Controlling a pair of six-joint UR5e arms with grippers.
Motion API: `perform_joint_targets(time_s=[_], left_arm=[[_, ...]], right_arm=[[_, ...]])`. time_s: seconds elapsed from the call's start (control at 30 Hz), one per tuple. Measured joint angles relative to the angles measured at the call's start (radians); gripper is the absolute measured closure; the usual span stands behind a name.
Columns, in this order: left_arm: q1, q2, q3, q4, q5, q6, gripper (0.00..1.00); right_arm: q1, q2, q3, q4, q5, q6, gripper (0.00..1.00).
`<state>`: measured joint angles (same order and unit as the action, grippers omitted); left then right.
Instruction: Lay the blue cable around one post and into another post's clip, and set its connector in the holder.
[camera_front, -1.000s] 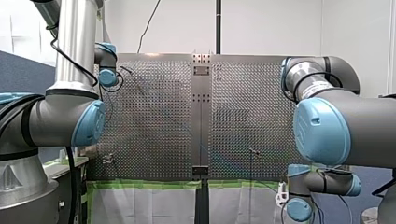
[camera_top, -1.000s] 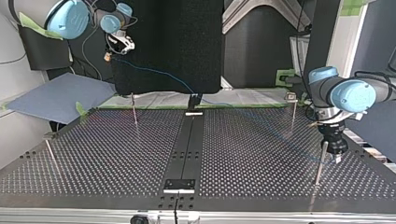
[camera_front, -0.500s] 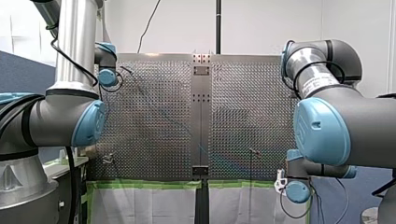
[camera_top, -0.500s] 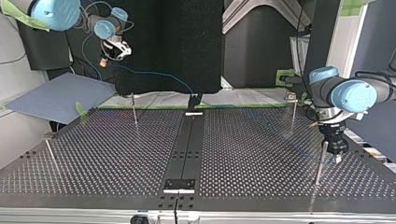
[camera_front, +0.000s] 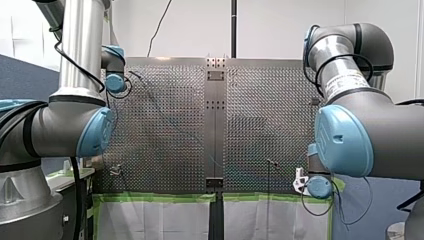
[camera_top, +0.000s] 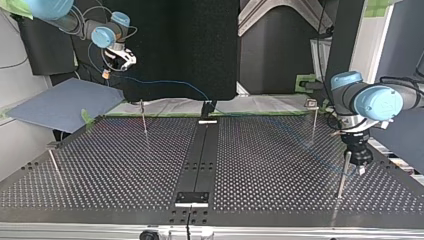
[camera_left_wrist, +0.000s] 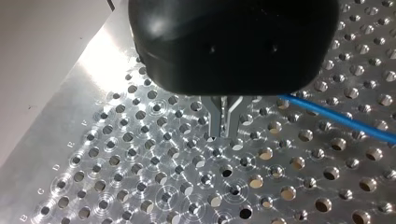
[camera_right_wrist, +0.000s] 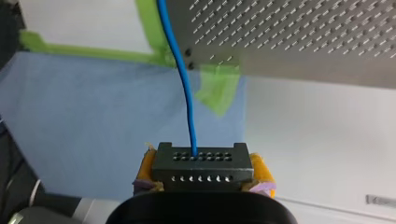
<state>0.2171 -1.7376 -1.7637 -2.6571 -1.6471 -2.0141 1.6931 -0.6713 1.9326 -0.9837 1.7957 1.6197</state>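
My right end effector (camera_right_wrist: 201, 173) has swung further toward the top view's left and moved nearer to the worktop (camera_top: 280, 165), off beyond its far edge. That leaves the blue cable (camera_right_wrist: 184, 84) slacker. I judge the routing is only starting and the connector is far from any holder

My yellow pads (camera_right_wrist: 148, 168) clamp the connector (camera_right_wrist: 203, 161), a black rectangular block with two rows of small holes. The cable, thin, round and smooth, leaves its face and runs toward the worktop

My left end effector (camera_left_wrist: 222, 133) hovers low over the worktop just beside a slim metal post (camera_top: 342, 175). Its two metal fingers are narrow, almost together. The cable passes beside them, and I cannot see them gripping it

The worktop is shiny metal, drilled with even rows of round holes
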Motion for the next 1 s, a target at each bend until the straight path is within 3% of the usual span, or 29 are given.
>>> perform_joint_targets(time_s=[0.2,0.43,0.83,1.0], left_arm=[[-0.001,0.000,0.000,0.000,0.000,0.000,0.93],[-0.002,0.000,0.000,0.000,0.000,0.000,0.93],[-0.003,0.000,0.000,-0.006,0.000,0.003,0.93],[-0.004,0.000,0.001,-0.007,0.000,0.006,0.93]], right_arm=[[-0.010,-0.055,0.000,-0.021,-0.055,-0.009,1.00],[-0.023,-0.122,0.000,-0.048,-0.121,-0.002,1.00],[-0.037,-0.229,0.000,-0.050,-0.228,0.011,1.00],[-0.047,-0.251,0.000,-0.053,-0.266,0.013,1.00]])
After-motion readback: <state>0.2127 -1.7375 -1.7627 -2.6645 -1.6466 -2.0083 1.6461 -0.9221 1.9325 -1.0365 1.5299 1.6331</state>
